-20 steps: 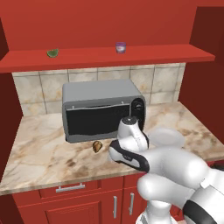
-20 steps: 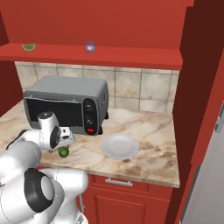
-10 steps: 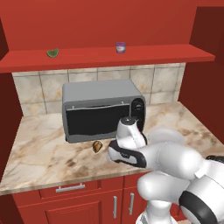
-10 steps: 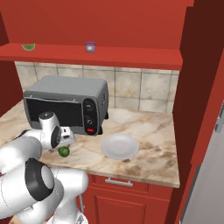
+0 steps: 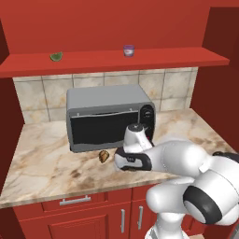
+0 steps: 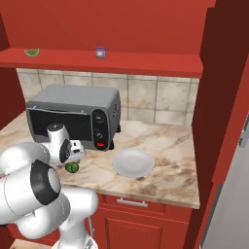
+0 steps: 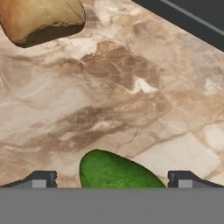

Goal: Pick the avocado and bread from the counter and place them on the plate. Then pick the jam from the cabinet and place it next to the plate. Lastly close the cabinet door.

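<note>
The avocado (image 7: 118, 173), dark green and glossy, lies on the marble counter (image 7: 131, 100) between my two fingertips. My gripper (image 7: 111, 181) is open and low over it, its jaws apart on either side of it. In the right base view the avocado (image 6: 72, 167) sits just under my gripper (image 6: 73, 158), in front of the toaster oven. A little way off lies the tan bread (image 7: 43, 19), also seen as the bread (image 5: 103, 156) left of my hand. The plate (image 6: 133, 162) rests to the avocado's right. The purple jam (image 5: 129, 50) stands on the cabinet shelf (image 5: 116, 63).
A grey toaster oven (image 5: 109, 116) stands at the back of the counter, right behind my hand. A pale green wedge (image 5: 56, 56) lies on the shelf's left end. A tall red panel (image 6: 223, 97) bounds the counter on the right.
My hand has barely moved and stays low over the avocado. The arm's elbow has shifted slightly. The jaws have stayed open.
</note>
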